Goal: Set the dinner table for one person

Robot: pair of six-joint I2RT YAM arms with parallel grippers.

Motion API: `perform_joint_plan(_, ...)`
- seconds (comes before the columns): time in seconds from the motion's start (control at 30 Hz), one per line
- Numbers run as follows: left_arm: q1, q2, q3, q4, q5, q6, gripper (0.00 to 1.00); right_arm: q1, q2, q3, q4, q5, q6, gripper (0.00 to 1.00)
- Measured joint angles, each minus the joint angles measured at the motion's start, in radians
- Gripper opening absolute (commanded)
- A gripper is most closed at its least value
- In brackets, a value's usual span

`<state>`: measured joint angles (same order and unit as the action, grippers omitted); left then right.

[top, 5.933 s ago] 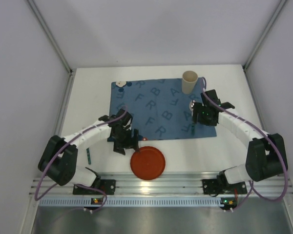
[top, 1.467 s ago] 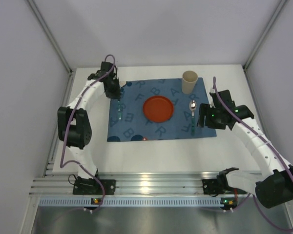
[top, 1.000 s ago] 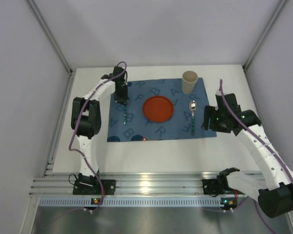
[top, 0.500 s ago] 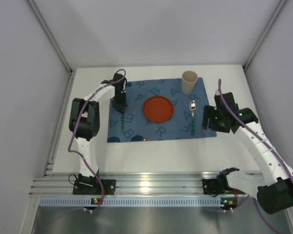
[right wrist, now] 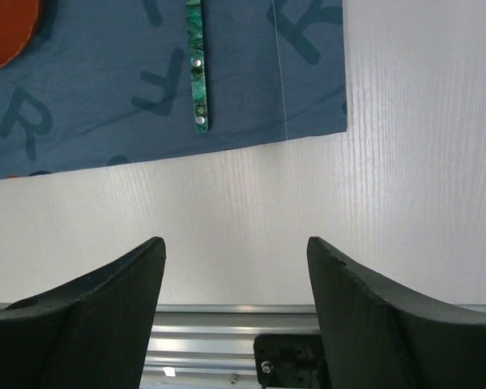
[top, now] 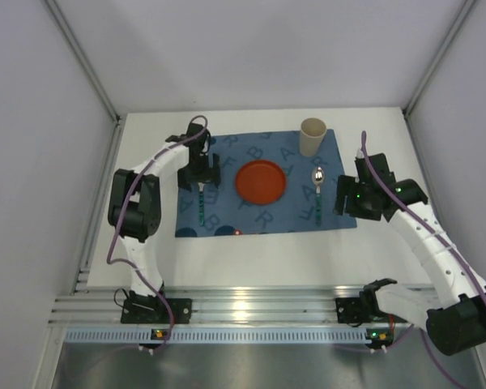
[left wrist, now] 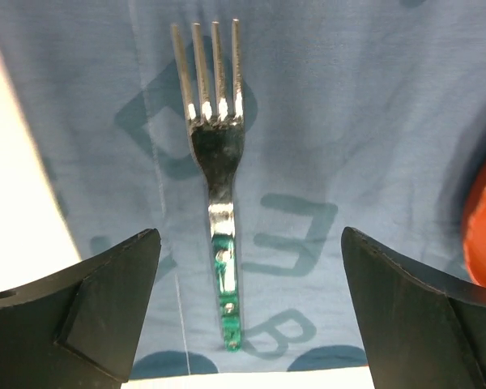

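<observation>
My left jaws hang wide and empty above the fork [left wrist: 217, 162], which lies flat on the placemat [left wrist: 348, 121] on the counter [right wrist: 251, 203]; my right jaws are open and empty too. The fork looks light, stiff and slick, so I'd pinch its green handle.

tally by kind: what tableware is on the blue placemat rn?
fork: 1
spoon: 1
plate: 1
cup: 1
Total: 4
</observation>
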<state>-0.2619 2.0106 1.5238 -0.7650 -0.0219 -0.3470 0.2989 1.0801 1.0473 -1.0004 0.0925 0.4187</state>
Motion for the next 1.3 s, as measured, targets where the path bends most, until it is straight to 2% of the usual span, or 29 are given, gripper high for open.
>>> perform_joint_plan(0.1,-0.002,-0.053,0.005,-0.014,-0.021,-0.003,0.98,0.0,-0.014,0.0,0.005,-0.011,-0.009,0.76)
perform_joint_plan(0.2,-0.011,-0.154,0.011,-0.021,-0.043,-0.008,0.98,0.0,-0.075,0.01,0.017,-0.044,-0.022,0.99)
perform_joint_plan(0.33,-0.098,-0.438,-0.043,0.061,-0.137,-0.023,0.98,0.0,-0.213,0.068,0.093,-0.077,-0.027,1.0)
perform_joint_plan(0.4,-0.155,-0.658,-0.184,0.21,-0.165,-0.065,0.98,0.0,-0.272,0.072,0.162,-0.07,-0.014,1.0)
perform_joint_plan(0.47,-0.175,-0.889,-0.403,0.369,-0.157,-0.132,0.98,0.0,-0.32,0.057,0.218,-0.053,0.003,1.0)
perform_joint_plan(0.53,-0.157,-1.067,-0.582,0.428,-0.147,-0.184,0.98,0.0,-0.334,0.01,0.268,-0.05,0.009,1.0)
perform_joint_plan(0.57,-0.15,-1.101,-0.639,0.426,-0.15,-0.212,0.98,0.0,-0.329,-0.014,0.279,-0.052,0.009,1.0)
perform_joint_plan(0.63,-0.158,-1.1,-0.686,0.394,-0.164,-0.257,0.98,0.0,-0.318,-0.061,0.283,-0.056,0.01,1.0)
perform_joint_plan(0.73,-0.225,-1.095,-0.713,0.316,-0.261,-0.28,0.99,0.0,-0.316,-0.125,0.287,-0.053,0.017,1.0)
perform_joint_plan(0.87,-0.335,-1.215,-0.724,0.259,-0.446,-0.257,0.99,0.0,-0.352,-0.166,0.291,-0.049,0.031,1.0)
perform_joint_plan(1.0,-0.348,-1.298,-0.717,0.236,-0.558,-0.218,0.99,0.0,-0.358,-0.172,0.309,-0.056,0.043,1.0)
perform_joint_plan(1.3,-0.349,-1.272,-0.71,0.196,-0.603,-0.181,0.98,0.003,-0.314,-0.172,0.328,-0.08,0.047,1.0)
